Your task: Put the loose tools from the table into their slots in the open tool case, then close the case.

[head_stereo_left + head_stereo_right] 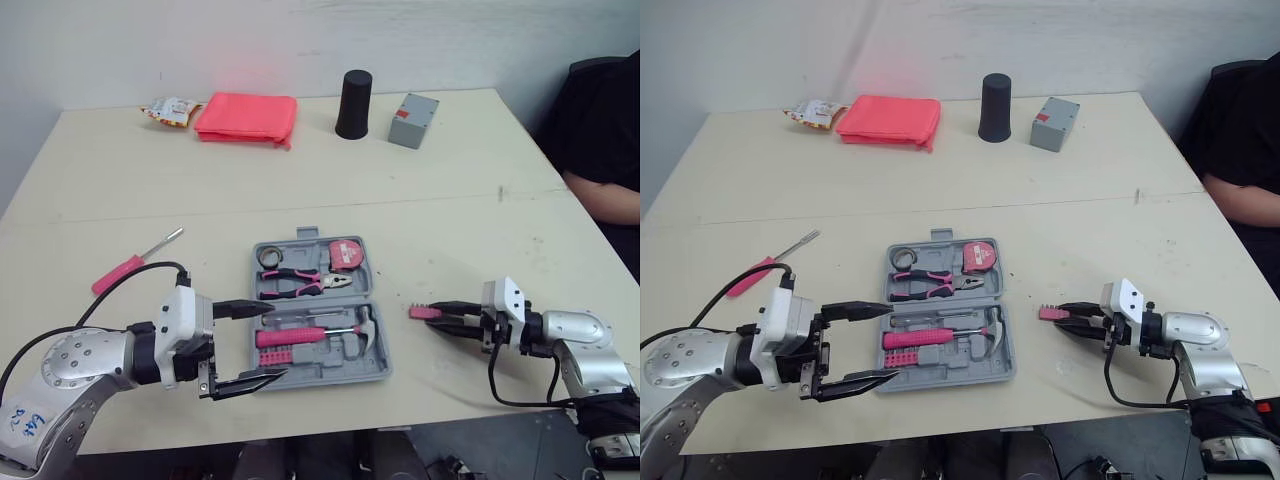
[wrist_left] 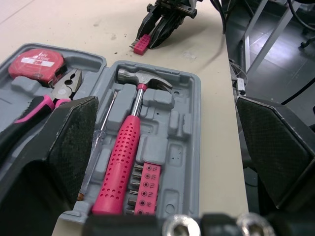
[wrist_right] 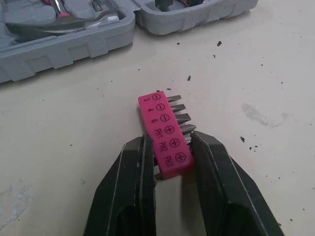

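Open grey tool case (image 1: 268, 247) lies flat near the middle of the table's (image 1: 300, 190) front edge. Between the case and the table's right edge, my right gripper (image 3: 172, 145) is pinching one end of a pink bit holder (image 3: 160, 123) that rests on the tabletop, bits pointing sideways. My left gripper (image 1: 277, 342) hangs at the case's front left corner, its fingers spread wide and holding nothing. A red screwdriver (image 1: 120, 272) lies loose towards the left edge. I judge the grip shallow, so I would lift slowly, keep the holder level, and carry it to the empty recess beside the hammer (image 2: 120, 162), pressing down squarely.
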